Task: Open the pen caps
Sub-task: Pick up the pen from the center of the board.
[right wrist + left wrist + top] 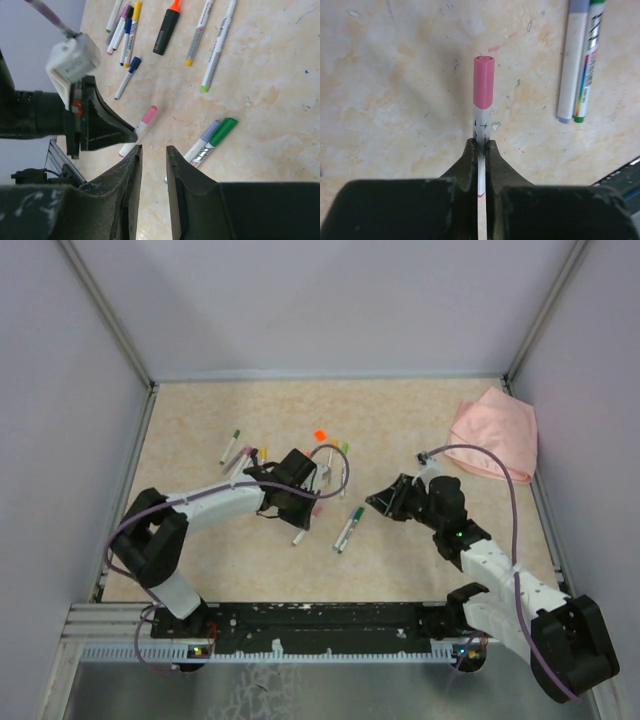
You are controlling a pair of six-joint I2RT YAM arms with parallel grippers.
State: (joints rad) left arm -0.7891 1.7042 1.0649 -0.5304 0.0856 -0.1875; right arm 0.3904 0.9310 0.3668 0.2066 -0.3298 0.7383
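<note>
**Left gripper clamped on a pink-capped pen**

The left gripper [480,145] is pressed together on the white pen [482,127], gripping the barrel just below the pink cap [483,82]. The cap is fitted on the pen and points away from the fingers, low over the table [395,75]. The right gripper [154,150] hangs near the pink cap without touching it, its jaws slightly apart with nothing between them. Near the pink cap lie a lilac-capped pen [210,131] and a green-capped pen [223,129], side by side. Beyond the pink cap, the other pen caps [135,62] sit on scattered pens beside an orange highlighter [167,27]. A pink cloth [495,430] lies well apart from the pink cap.
</note>
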